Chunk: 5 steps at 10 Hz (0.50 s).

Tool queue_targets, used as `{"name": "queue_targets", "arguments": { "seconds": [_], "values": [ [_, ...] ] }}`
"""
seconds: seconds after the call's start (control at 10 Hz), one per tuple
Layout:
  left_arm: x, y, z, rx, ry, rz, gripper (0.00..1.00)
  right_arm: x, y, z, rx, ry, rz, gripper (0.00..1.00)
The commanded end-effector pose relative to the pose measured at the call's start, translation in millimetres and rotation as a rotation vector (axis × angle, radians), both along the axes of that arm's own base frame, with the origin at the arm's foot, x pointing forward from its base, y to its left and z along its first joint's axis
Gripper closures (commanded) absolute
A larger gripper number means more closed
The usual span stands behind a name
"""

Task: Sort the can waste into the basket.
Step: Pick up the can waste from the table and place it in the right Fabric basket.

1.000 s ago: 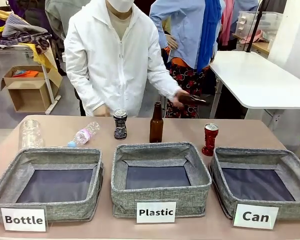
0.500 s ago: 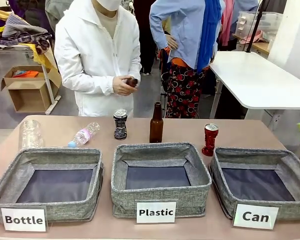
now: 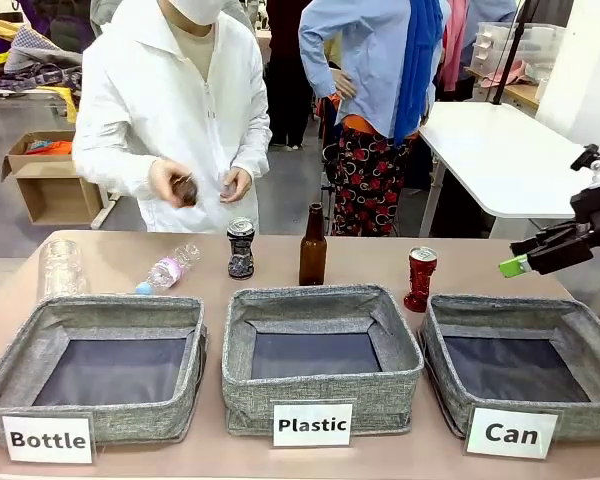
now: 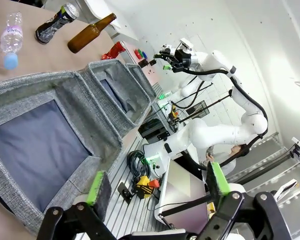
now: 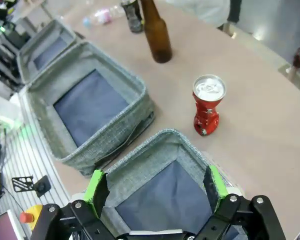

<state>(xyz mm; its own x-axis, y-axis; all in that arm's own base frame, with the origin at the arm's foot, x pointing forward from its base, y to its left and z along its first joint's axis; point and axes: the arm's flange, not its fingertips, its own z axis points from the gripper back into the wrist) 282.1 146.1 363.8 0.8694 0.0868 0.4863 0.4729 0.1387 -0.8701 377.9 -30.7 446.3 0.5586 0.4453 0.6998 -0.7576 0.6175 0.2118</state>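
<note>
Left jaws and right jaws released. Dented red drink can (image 5: 208,105) ahead of right jaws: straddle its waist squarely, clench.

A brown glass bottle (image 3: 312,247) stands upright on the tan table (image 3: 500,262), at twelve o'clock from the "Plastic" basket (image 3: 250,385). At that basket's ten o'clock a clear plastic bottle (image 3: 168,269) lies on its side, blue cap pointing to seven o'clock. At its nine o'clock stands a clear jar (image 3: 59,267), at eleven o'clock from the "Bottle" basket (image 3: 130,420).
</note>
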Motion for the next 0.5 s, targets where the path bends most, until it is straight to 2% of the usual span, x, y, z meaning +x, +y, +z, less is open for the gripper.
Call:
{"name": "queue_targets", "arguments": {
  "seconds": [0.0,0.1,0.2,0.4],
  "values": [
    [-2.4,0.1,0.3,-0.012,-0.024,-0.005,0.00,-6.4,-10.5,9.4,0.003,-0.045,0.017,0.00],
    [-2.4,0.1,0.3,-0.012,-0.024,-0.005,0.00,0.0,0.0,0.0,0.000,0.000,0.000,0.00],
    [-2.4,0.1,0.3,-0.012,-0.024,-0.005,0.00,16.3,-5.7,-13.7,-0.010,-0.028,0.082,0.00],
    [-2.4,0.1,0.3,-0.012,-0.024,-0.005,0.00,33.0,-25.1,-35.5,0.066,-0.147,0.228,0.00]
  ]
}}
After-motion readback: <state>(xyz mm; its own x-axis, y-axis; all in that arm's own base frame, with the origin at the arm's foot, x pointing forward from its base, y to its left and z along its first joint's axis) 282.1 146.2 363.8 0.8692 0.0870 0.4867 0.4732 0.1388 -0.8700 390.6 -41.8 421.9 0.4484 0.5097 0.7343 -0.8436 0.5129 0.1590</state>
